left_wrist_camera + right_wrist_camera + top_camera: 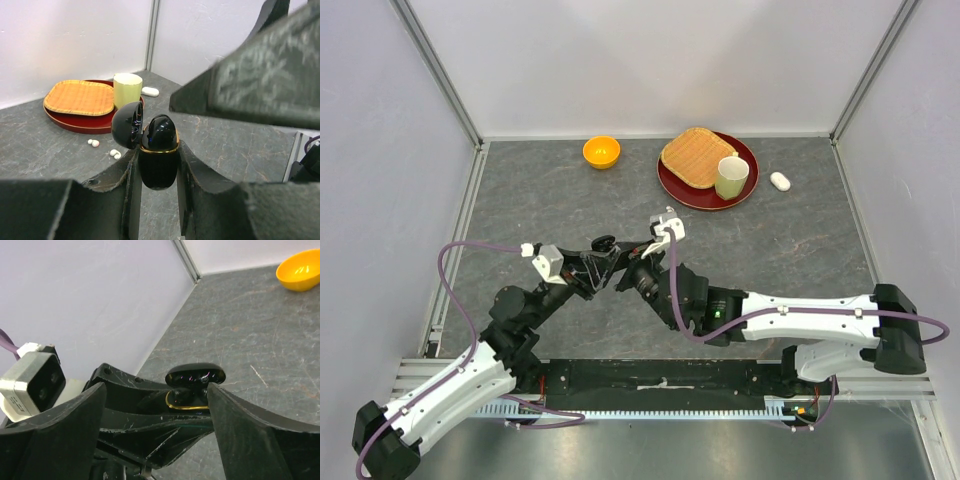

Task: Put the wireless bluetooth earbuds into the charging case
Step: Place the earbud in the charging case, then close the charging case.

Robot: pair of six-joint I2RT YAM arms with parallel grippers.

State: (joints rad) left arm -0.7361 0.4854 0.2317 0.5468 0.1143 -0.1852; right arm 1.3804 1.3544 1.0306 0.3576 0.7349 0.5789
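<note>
My left gripper (157,152) is shut on the black charging case (159,167), which has a gold rim and stands upright above the table. Its lid (126,125) hangs open to the left. A black earbud (161,131) sits in the case, and the right wrist view shows black earbuds (183,396) in its wells under the lid (195,375). Two white earbuds (93,143) (115,154) lie on the table beyond. My right gripper (157,387) is open, its fingers straddling the case and the left fingers. From above, the case (604,242) is at table centre.
A red plate (708,205) at the back right carries a woven tray (698,157) and a pale cup (731,177). A white oval case (780,181) lies right of the plate. An orange bowl (601,151) stands at the back centre.
</note>
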